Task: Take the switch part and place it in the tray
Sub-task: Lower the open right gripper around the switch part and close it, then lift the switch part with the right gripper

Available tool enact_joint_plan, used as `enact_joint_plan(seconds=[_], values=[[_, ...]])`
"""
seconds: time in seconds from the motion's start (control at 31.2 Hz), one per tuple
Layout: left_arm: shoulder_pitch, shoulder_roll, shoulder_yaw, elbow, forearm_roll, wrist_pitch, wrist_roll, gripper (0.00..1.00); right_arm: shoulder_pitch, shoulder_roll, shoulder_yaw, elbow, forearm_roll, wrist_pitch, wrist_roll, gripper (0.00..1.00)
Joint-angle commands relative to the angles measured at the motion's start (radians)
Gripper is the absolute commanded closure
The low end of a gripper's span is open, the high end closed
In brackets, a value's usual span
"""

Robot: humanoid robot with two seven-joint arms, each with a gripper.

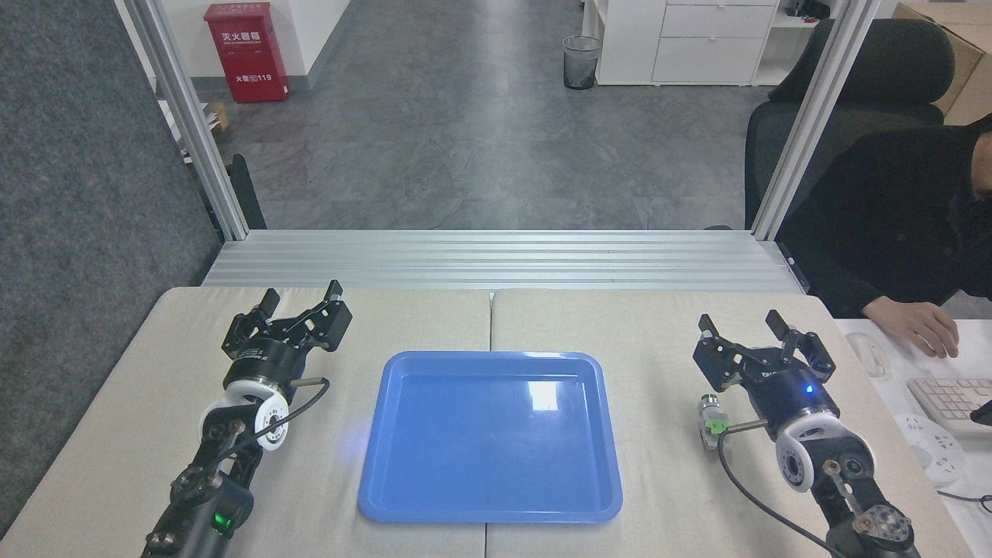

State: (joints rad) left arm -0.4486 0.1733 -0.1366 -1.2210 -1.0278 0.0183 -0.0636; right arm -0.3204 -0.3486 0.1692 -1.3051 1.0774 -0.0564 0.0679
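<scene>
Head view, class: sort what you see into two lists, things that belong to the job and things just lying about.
Belonging to the job:
switch part
tray
right claw, open
left claw, open

Just lying about:
keyboard
mouse
waste bin
red cabinet
office chair

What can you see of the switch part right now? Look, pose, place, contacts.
The switch part is small, with a silver cylinder and dark cap at its far end, a bright green block in the middle and a pale body nearest the camera. It lies on its side on the beige table, long axis pointing roughly away from the robot, right of the blue tray and outside it. The open right gripper is beyond it, not holding it; its arm's cable passes close by, contact unclear.
</scene>
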Motion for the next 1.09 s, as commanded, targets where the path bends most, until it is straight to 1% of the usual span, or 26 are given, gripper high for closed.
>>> enact_joint_plan(seconds=[0.0, 0.13, 0.26, 0.45, 0.61, 0.83, 0.96, 1.06], values=[[0.001, 0.000, 0.000, 0.000, 0.000, 0.000, 0.001, 0.00, 0.020, 0.010, 0.036, 0.007, 0.002, 0.003, 0.001, 0.01], [0.001, 0.000, 0.000, 0.000, 0.000, 0.000, 0.001, 0.00, 0.063, 0.020, 0.062, 0.026, 0.013, 0.006, 0.000, 0.01], [0.001, 0.000, 0.000, 0.000, 0.000, 0.000, 0.001, 0.00, 0.099, 0.042, 0.079, 0.049, 0.035, 0.049, 0.001, 0.02], [-0.001, 0.000, 0.000, 0.000, 0.000, 0.000, 0.001, 0.00, 0.095, 0.049, 0.099, 0.138, 0.045, 0.055, 0.000, 0.04], [0.001, 0.000, 0.000, 0.000, 0.000, 0.000, 0.001, 0.00, 0.092, 0.072, 0.105, 0.207, 0.045, 0.062, 0.000, 0.04], [-0.001, 0.000, 0.000, 0.000, 0.000, 0.000, 0.001, 0.00, 0.092, 0.097, 0.112, 0.265, 0.045, 0.076, 0.000, 0.05], [-0.001, 0.000, 0.000, 0.000, 0.000, 0.000, 0.001, 0.00, 0.090, 0.099, 0.110, 0.291, 0.045, 0.076, 0.000, 0.09], [0.001, 0.000, 0.000, 0.000, 0.000, 0.000, 0.001, 0.00, 0.089, 0.099, 0.108, 0.303, 0.045, 0.078, 0.000, 0.15]])
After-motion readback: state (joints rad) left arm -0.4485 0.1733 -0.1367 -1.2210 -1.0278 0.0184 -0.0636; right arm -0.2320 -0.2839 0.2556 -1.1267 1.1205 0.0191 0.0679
